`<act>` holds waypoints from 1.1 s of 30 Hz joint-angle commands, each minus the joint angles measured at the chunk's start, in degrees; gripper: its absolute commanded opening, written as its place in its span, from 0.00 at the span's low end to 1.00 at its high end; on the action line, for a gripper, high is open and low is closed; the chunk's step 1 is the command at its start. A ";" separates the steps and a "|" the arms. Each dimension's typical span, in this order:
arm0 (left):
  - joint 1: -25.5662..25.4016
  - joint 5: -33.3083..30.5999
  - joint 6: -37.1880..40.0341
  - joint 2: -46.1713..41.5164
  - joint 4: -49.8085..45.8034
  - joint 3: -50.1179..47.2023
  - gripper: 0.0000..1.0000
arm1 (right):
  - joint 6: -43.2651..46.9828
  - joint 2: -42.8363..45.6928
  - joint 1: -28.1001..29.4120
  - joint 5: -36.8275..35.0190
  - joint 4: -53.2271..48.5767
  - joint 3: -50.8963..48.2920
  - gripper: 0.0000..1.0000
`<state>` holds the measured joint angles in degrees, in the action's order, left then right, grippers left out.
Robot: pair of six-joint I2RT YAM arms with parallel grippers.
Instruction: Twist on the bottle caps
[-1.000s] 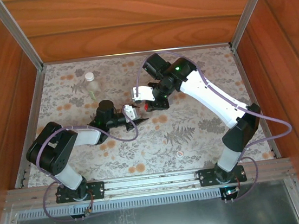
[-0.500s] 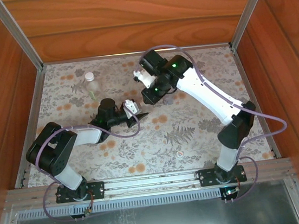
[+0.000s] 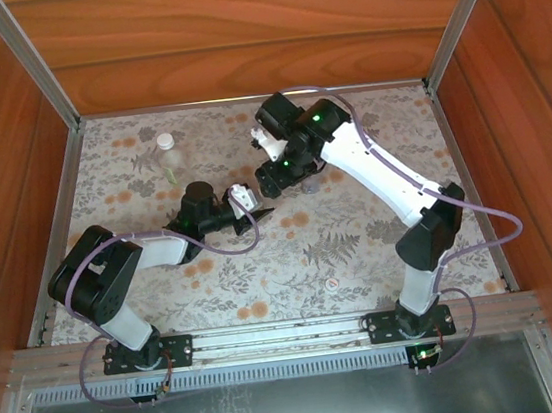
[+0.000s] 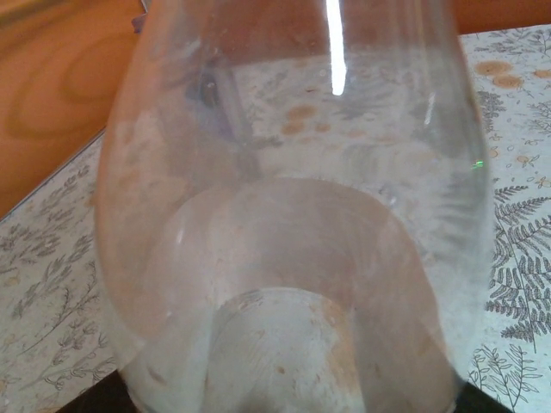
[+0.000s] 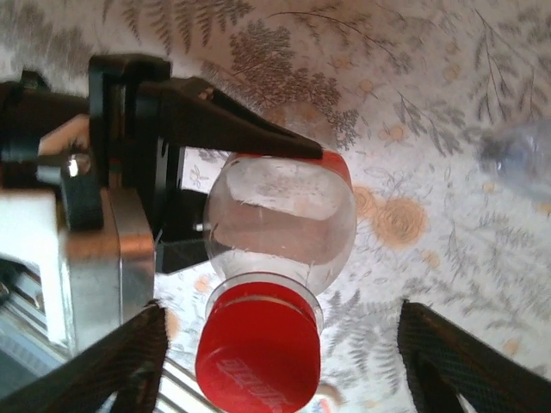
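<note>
1. A cloth with ferns and orange flowers is covering the table point(image 3: 361, 241).
2. Brown wooden walls point(image 3: 234, 30) are standing around it, and shiny metal rails point(image 3: 272, 336) are running along the near edge.
3. The left gripper point(image 3: 255, 219) is pinching a clear bottle point(image 5: 284, 215) near the middle of the table.
4. A red cap point(image 5: 258, 357) is sitting on that bottle's neck.
5. The right gripper point(image 5: 282, 308) is turning with its fingers spread wide, one on each side of the red cap, not touching it.
6. Another bottle point(image 3: 168, 159) with a white cap point(image 3: 164, 140) is standing far off at the back left.
</note>
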<state>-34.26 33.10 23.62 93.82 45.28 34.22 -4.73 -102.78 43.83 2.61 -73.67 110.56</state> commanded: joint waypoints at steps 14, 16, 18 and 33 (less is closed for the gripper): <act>-0.17 4.10 2.13 -0.11 -10.56 -5.09 0.46 | 59.10 13.60 -0.68 11.01 7.16 -13.41 0.63; -0.50 4.15 2.31 0.03 -10.56 -5.21 0.46 | 60.70 11.71 -0.68 11.25 5.72 -11.45 0.60; -0.54 4.31 2.40 0.38 -10.57 -5.09 0.46 | 61.54 9.87 -0.68 10.94 5.09 -9.63 0.58; -0.54 4.88 2.44 0.05 -10.82 -5.21 0.46 | 61.66 4.59 -0.68 9.24 3.12 -6.40 0.34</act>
<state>-34.30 37.15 26.55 92.16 45.39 31.77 54.57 -98.32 43.13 11.70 -68.34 103.18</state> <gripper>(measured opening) 0.466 0.354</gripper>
